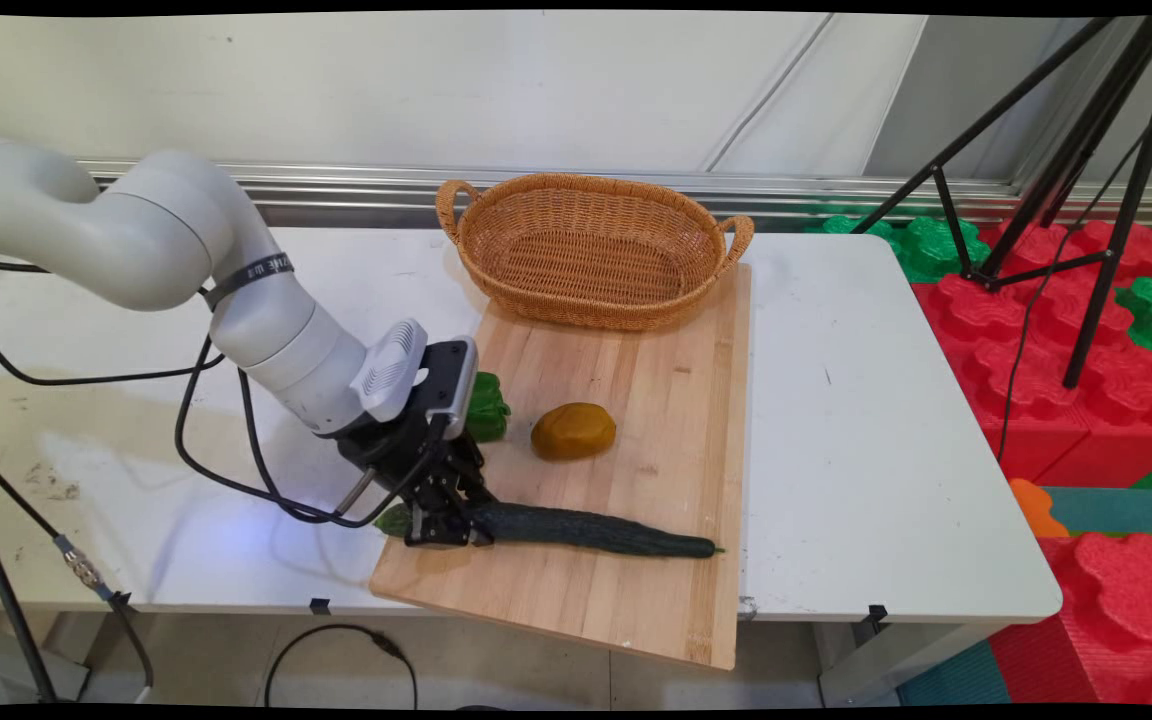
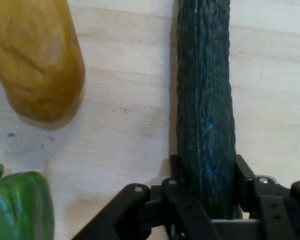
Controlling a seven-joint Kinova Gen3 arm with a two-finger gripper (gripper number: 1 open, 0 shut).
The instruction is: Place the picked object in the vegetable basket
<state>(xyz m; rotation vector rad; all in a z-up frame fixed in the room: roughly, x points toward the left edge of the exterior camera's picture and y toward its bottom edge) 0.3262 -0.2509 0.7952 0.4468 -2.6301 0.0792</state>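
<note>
A long dark green cucumber (image 1: 586, 530) lies along the near part of the wooden cutting board (image 1: 656, 330). My gripper (image 1: 446, 528) is down at its left end, shut on the cucumber (image 2: 206, 115), with one finger pressed against each side. In the hand view the fingers (image 2: 176, 172) hug the cucumber's lower part. A yellow-brown potato (image 1: 573, 431) (image 2: 37, 60) rests on the board just beyond the cucumber. A green bell pepper (image 1: 487, 407) (image 2: 17, 207) sits at the board's left edge, partly hidden behind my wrist.
A woven wicker basket (image 1: 591, 250) stands empty at the far end of the board. Black cables (image 1: 236, 470) hang from the arm over the table's left side. A black tripod (image 1: 1086, 190) and red and green foam blocks (image 1: 1056, 330) stand to the right of the table.
</note>
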